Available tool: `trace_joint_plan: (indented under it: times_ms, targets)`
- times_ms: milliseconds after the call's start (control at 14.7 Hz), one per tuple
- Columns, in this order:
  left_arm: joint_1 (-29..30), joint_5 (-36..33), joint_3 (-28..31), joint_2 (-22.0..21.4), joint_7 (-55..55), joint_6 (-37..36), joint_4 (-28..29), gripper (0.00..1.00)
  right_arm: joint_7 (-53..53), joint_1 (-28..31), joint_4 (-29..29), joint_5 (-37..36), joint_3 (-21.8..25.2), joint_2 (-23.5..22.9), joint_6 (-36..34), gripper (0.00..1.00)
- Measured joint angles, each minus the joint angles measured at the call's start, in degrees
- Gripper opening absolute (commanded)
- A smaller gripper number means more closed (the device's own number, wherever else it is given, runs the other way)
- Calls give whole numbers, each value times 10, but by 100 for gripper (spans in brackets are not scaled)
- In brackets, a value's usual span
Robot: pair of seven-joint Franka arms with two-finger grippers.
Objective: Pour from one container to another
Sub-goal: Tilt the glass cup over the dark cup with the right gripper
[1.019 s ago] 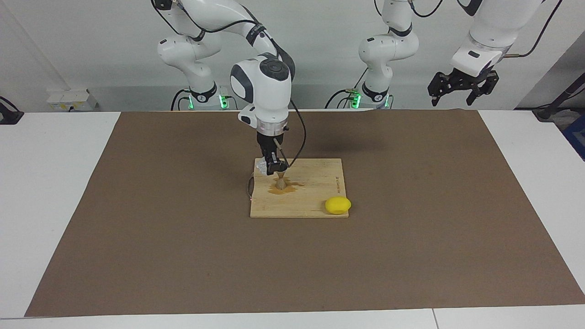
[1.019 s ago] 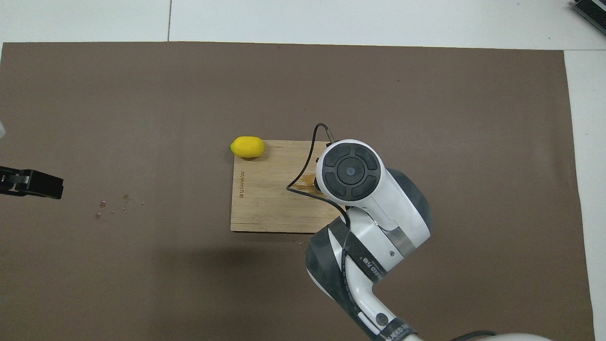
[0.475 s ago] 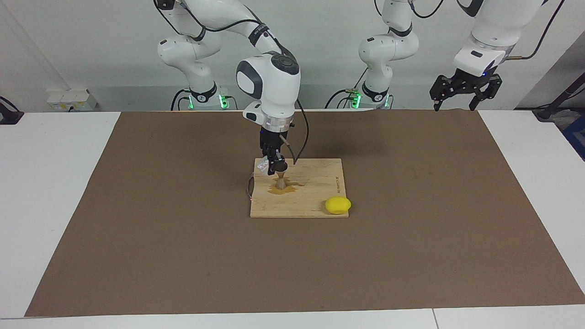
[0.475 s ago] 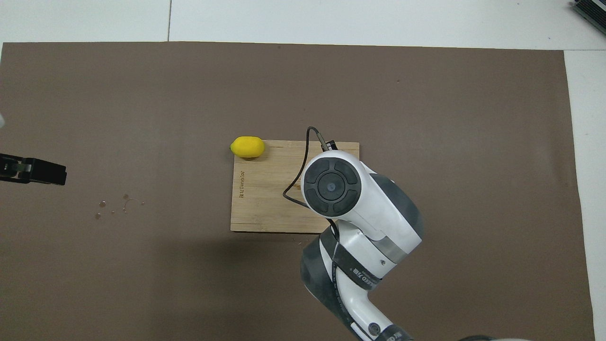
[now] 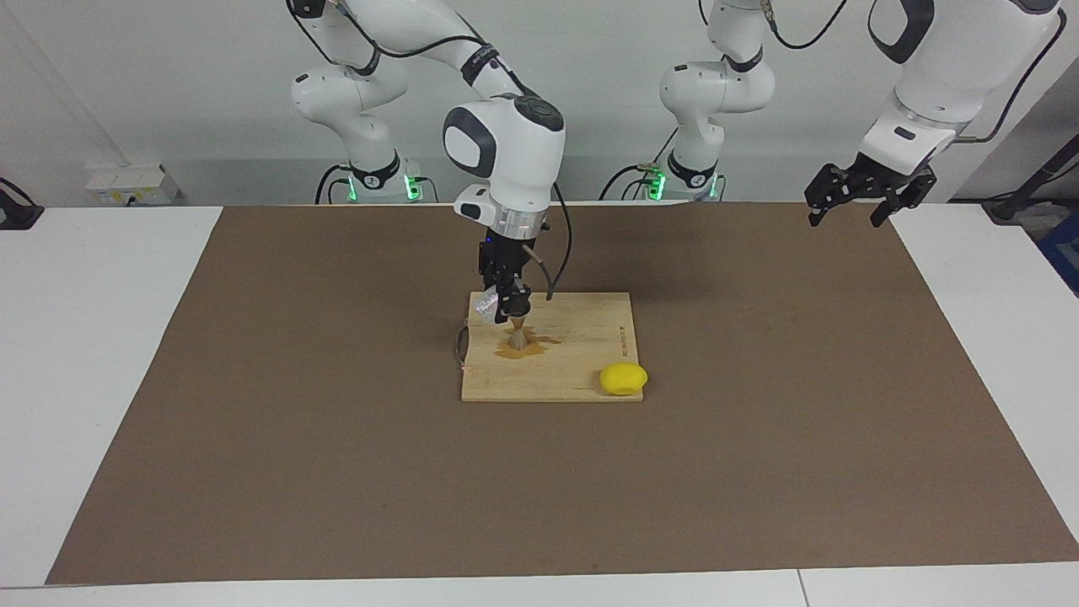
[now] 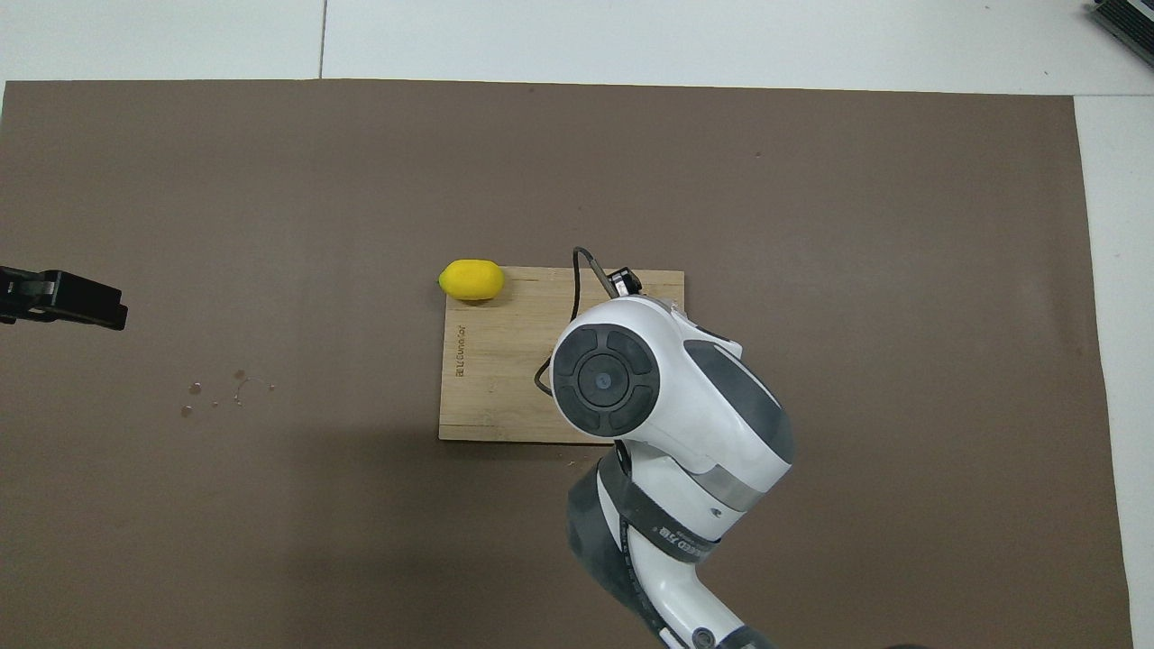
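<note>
Right end effector (image 5: 507,308) pinches the tipped clear cup (image 5: 484,305) directly above the jigger (image 5: 517,338) on the cutting board (image 5: 582,354), presumably to pour; left end effector (image 5: 858,192), spread, waits aside.

In the overhead view the right arm's wrist hides the cup, jigger (image 5: 517,336) and spill entirely.

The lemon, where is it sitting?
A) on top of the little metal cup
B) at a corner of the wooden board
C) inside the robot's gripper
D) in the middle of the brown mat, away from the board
B: the yellow lemon lies at a corner of the wooden cutting board, toward the left arm's end of the table and farther from the robots than the metal jigger, which stands on the board.
</note>
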State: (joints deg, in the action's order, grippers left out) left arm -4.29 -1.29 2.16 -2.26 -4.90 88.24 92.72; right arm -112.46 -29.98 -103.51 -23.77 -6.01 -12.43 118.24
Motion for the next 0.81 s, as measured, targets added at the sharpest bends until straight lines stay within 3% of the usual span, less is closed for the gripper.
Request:
trace_joint_plan:
  times_ms: [543, 815]
  targets:
    - [8, 3, -10, 0, 1, 8, -2, 100, 0, -10, -2, -25, 1, 2, -4, 0]
    - [71, 3, -84, 3, 16, 22, 0, 100, 0, 8, -4, 19, 3, 1, -3, 0]
